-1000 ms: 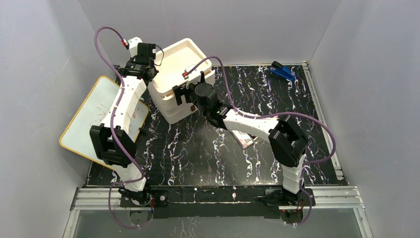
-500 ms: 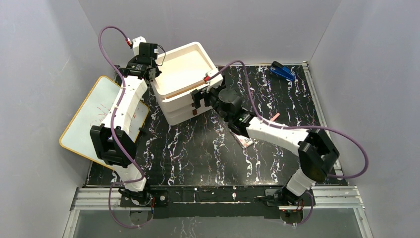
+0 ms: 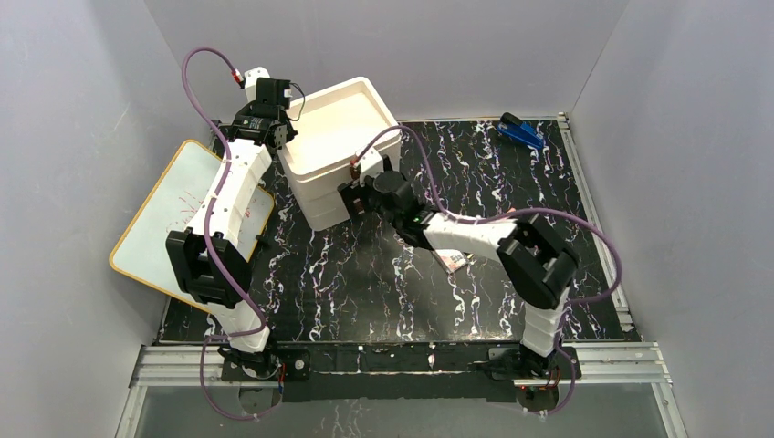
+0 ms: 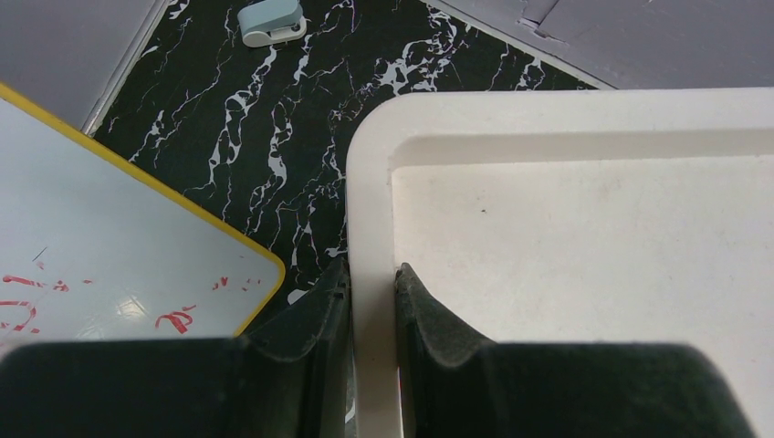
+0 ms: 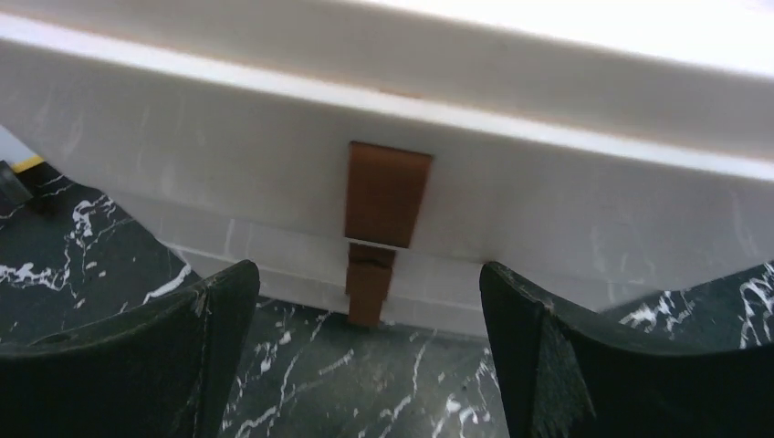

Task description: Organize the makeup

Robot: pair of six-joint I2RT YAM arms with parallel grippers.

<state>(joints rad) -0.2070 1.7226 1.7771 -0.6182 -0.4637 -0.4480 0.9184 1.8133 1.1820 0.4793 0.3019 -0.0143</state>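
Mostly hidden beneath the right arm (image 3: 475, 235), the palette (image 3: 451, 260) has unclear orientation.

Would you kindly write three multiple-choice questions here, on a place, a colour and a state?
1. The latch on the white box is: A green; B brown; C blue.
2. The blue stapler-like object lies: A in the box; B at the near left corner; C at the far right corner.
3. The left gripper is: A wide open; B shut on the box rim; C shut on nothing.
Answers: B, brown in the right wrist view; C, beside the far right wall; B, its fingers pinch the rim.
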